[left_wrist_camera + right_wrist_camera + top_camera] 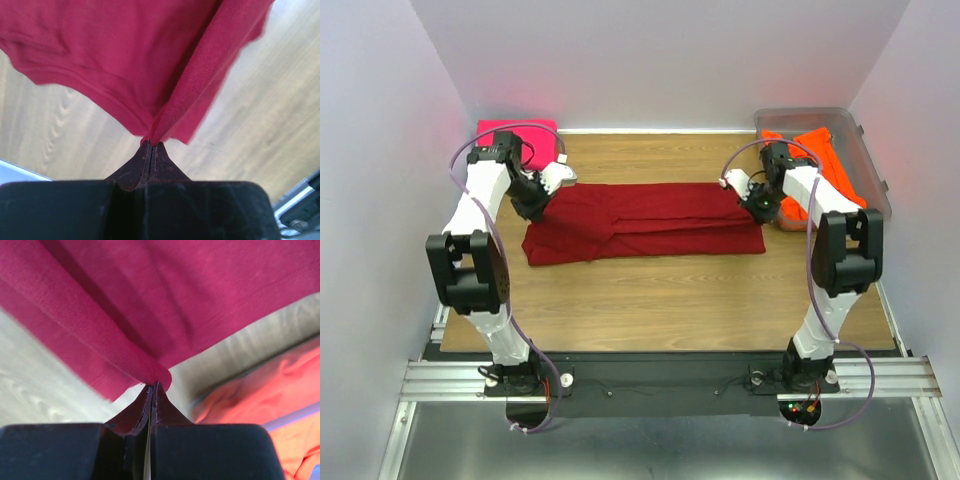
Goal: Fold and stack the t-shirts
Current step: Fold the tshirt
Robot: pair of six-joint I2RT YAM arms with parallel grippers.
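Two robot arms pinch opposite ends of a dark red t-shirt (645, 222) lying as a long band across the middle of a wooden table (660, 300).

The left gripper (151, 145) and right gripper (153, 385) each have their fingers closed tight on a fold of red cloth at its own end of the shirt. It looks like a lengthwise fold, partly done. A hot pink shirt (515, 135) lies at the far left, and an orange shirt (815, 160) sits in a clear tub (865, 150) at the far right. The next move likely calls for both arms to open their grippers and let go of the cloth.
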